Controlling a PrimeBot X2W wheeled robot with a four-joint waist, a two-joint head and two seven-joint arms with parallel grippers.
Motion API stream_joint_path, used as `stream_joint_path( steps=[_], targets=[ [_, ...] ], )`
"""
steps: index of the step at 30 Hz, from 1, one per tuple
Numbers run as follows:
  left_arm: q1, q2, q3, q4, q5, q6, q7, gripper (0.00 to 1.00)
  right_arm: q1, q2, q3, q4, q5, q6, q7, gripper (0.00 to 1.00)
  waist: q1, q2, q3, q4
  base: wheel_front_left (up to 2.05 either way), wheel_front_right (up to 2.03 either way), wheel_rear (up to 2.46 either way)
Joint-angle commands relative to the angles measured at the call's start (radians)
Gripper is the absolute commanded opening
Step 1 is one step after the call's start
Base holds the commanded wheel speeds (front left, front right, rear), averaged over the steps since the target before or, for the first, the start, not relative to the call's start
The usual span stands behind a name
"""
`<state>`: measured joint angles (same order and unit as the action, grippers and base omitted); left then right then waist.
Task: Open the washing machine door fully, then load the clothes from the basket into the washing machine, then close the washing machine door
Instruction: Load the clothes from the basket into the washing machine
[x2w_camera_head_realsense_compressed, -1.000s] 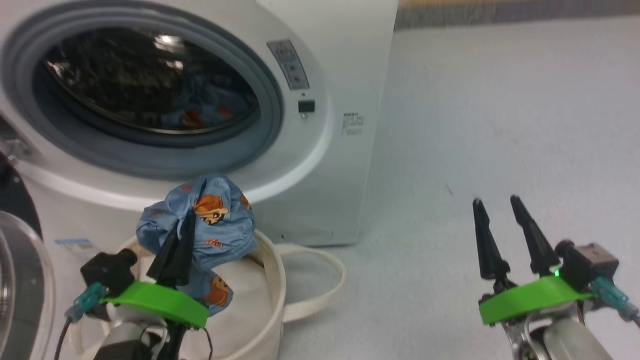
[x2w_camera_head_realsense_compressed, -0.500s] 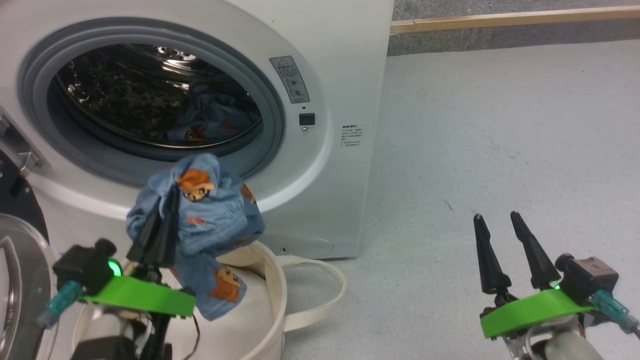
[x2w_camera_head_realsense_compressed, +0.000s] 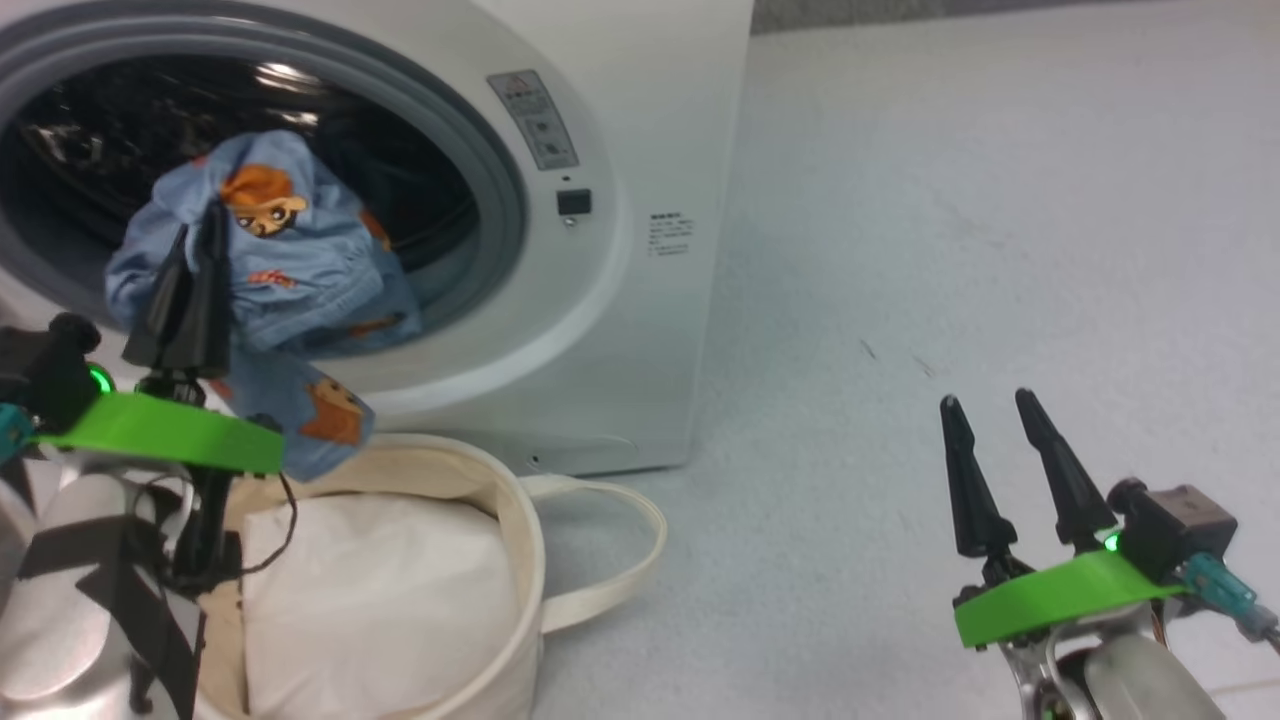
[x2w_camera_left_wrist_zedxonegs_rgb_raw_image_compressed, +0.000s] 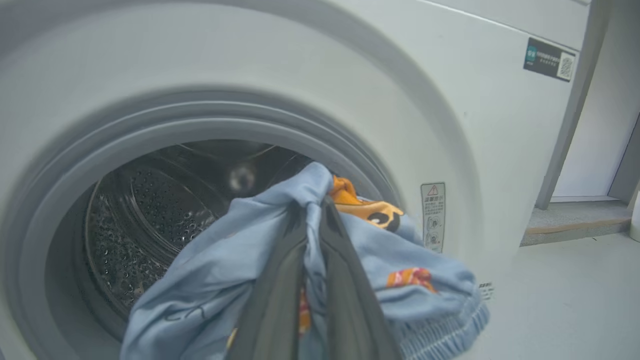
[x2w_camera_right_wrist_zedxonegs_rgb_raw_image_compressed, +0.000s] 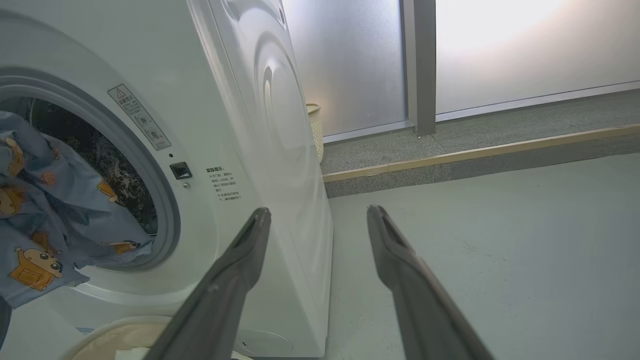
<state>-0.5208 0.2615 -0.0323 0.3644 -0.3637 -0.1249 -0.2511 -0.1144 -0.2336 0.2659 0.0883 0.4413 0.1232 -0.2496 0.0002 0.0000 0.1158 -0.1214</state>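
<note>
My left gripper (x2w_camera_head_realsense_compressed: 200, 218) is shut on a light-blue garment of the clothes (x2w_camera_head_realsense_compressed: 300, 280), printed with orange cartoon figures. It hangs in front of the washing machine (x2w_camera_head_realsense_compressed: 620, 120) opening, above the basket (x2w_camera_head_realsense_compressed: 510, 560). In the left wrist view the garment (x2w_camera_left_wrist_zedxonegs_rgb_raw_image_compressed: 430, 285) drapes over my shut gripper (x2w_camera_left_wrist_zedxonegs_rgb_raw_image_compressed: 312, 205), right before the grey rubber ring (x2w_camera_left_wrist_zedxonegs_rgb_raw_image_compressed: 60, 165) and steel drum (x2w_camera_left_wrist_zedxonegs_rgb_raw_image_compressed: 135, 210). My right gripper (x2w_camera_head_realsense_compressed: 985, 398) stands open over bare floor at the lower right, holding nothing. The right wrist view shows the garment (x2w_camera_right_wrist_zedxonegs_rgb_raw_image_compressed: 45, 215) at the opening. The washing machine door just shows at the far left, behind my left arm.
A plain white cloth bundle (x2w_camera_head_realsense_compressed: 380, 590) fills the basket, whose looped handle (x2w_camera_head_realsense_compressed: 640, 550) lies on the floor. Pale grey floor (x2w_camera_head_realsense_compressed: 1000, 200) spreads to the right of the machine. A raised step with a wooden edge (x2w_camera_right_wrist_zedxonegs_rgb_raw_image_compressed: 475, 155) and frosted glass panels (x2w_camera_right_wrist_zedxonegs_rgb_raw_image_compressed: 525, 50) stand behind.
My left gripper has lifted the garment up from the basket to the drum opening. The head view has shifted. The right gripper has stayed where it was.
</note>
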Motion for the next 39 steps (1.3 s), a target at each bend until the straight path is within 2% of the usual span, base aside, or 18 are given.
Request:
stream_joint_path(
  steps=[1,16,26,32,37,39],
  targets=[
    [-0.05,0.042,0.045,0.0,-0.001,-0.006,-0.011,0.0,-0.035,-0.009,0.016,-0.036,-0.006,0.008,-0.012,1.0,-0.0002,0.0,0.033,-0.028,0.0,0.0,0.0],
    [-0.28,0.065,0.212,0.344,0.142,0.001,-0.011,0.0,-0.074,-0.034,-0.02,-0.083,-0.034,0.008,-0.012,1.0,-0.0002,0.0,0.249,-0.167,0.0,0.0,0.0],
    [-0.464,0.116,0.214,0.484,0.223,0.015,-0.011,0.0,-0.077,-0.024,-0.06,-0.125,-0.055,0.008,-0.012,1.0,-0.0002,0.0,0.381,-0.216,0.0,0.0,0.0],
    [-0.555,0.126,0.209,0.435,0.262,0.026,-0.011,0.0,-0.075,-0.023,-0.088,-0.15,-0.063,0.008,-0.012,1.0,-0.0002,0.0,0.424,-0.221,0.0,0.0,0.0],
    [-0.57,0.108,0.235,0.165,0.287,0.03,-0.011,0.0,-0.081,-0.018,-0.097,-0.169,-0.067,0.008,-0.012,1.0,-0.0002,0.0,0.45,-0.214,0.0,0.0,0.0],
    [-0.547,0.093,0.252,0.106,0.289,0.028,-0.011,0.0,-0.083,-0.016,-0.098,-0.173,-0.067,0.008,-0.012,1.0,-0.0002,0.0,0.454,-0.212,0.0,0.0,0.0]
  ],
)
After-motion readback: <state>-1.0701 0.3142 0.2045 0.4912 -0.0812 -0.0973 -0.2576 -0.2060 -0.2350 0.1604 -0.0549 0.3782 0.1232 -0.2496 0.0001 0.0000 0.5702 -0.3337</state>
